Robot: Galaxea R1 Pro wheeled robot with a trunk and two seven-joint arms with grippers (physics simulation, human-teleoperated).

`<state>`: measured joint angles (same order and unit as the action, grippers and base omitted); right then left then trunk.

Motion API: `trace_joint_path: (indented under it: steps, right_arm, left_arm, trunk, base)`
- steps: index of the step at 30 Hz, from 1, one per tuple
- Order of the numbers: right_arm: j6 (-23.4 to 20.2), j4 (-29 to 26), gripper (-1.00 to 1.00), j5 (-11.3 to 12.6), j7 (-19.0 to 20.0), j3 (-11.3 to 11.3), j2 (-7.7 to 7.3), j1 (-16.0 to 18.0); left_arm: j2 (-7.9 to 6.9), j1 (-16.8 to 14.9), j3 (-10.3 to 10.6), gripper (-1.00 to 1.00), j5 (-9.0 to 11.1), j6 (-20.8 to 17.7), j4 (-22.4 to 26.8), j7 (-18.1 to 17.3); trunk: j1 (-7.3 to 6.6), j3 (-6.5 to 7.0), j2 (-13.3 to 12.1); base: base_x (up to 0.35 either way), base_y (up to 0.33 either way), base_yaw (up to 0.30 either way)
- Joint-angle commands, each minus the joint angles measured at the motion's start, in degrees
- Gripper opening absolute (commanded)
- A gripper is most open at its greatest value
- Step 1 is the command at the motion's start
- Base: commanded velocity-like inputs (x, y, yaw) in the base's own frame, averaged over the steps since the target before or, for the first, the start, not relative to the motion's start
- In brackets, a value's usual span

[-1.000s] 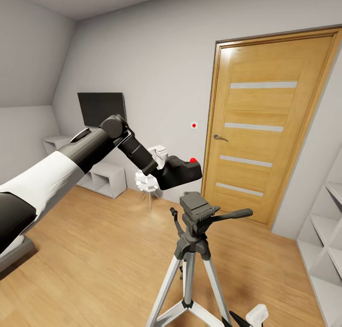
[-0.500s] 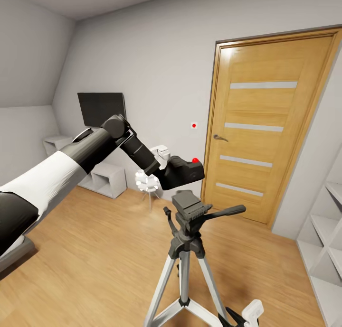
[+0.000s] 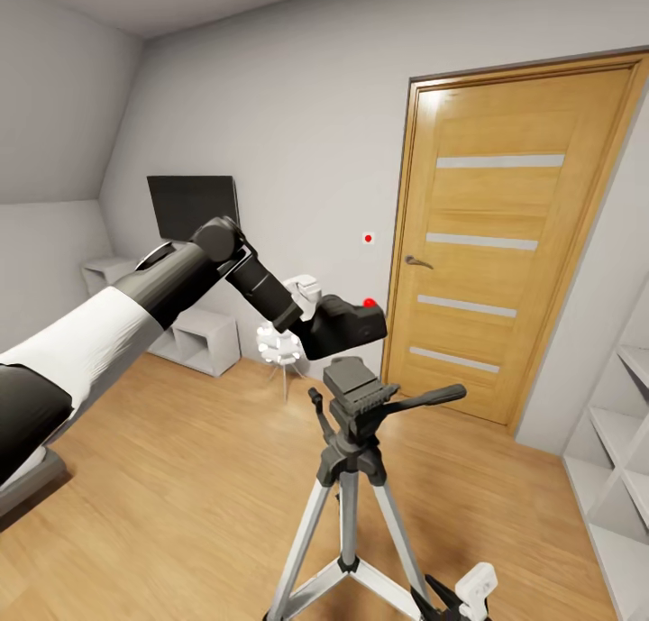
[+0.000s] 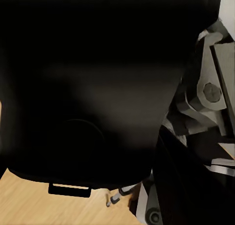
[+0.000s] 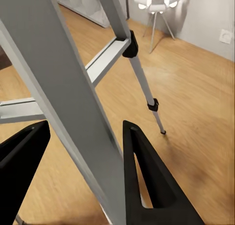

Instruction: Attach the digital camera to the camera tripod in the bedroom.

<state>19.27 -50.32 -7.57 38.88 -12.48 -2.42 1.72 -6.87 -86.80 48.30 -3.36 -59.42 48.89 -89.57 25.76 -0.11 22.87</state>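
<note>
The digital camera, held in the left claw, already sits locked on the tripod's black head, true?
Not locked on. In the head view the digital camera, held in the left claw, hangs just above the camera tripod, whose black head is bare.

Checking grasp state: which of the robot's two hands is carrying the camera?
The left hand, extended toward the door, carries the digital camera above the camera tripod; the right hand straddles a tripod leg, holding no camera.
</note>
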Motion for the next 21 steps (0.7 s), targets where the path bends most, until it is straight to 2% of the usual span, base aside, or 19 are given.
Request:
trace_joint_path:
  steps: [1, 11, 21]
  right_arm:
    - [-0.1, -0.2, -1.00, 1.7, -3.5, -0.2, 0.02, 0.0]
    - [0.1, -0.3, -1.00, 1.8, -4.3, -0.2, 0.13, 0.1]
    - [0.1, -0.3, -1.00, 1.8, -5.7, -0.2, 0.14, 0.1]
  left_arm:
    - [-0.10, 0.0, 0.1, -1.00, -0.3, -0.6, 0.1, -0.4]
    - [-1.43, 0.0, 0.0, -1.00, -0.3, -0.6, 0.1, -0.4]
    - [-1.60, 0.0, 0.0, -1.00, -0.3, -0.6, 0.2, -0.4]
  trunk:
    - [0.02, -0.02, 0.1]
    - [0.02, -0.02, 0.1]
    - [0.02, -0.02, 0.1]
  base:
    - [0.000, 0.000, 0.000]
    - [0.000, 0.000, 0.000]
    - [0.000, 0.000, 0.000]
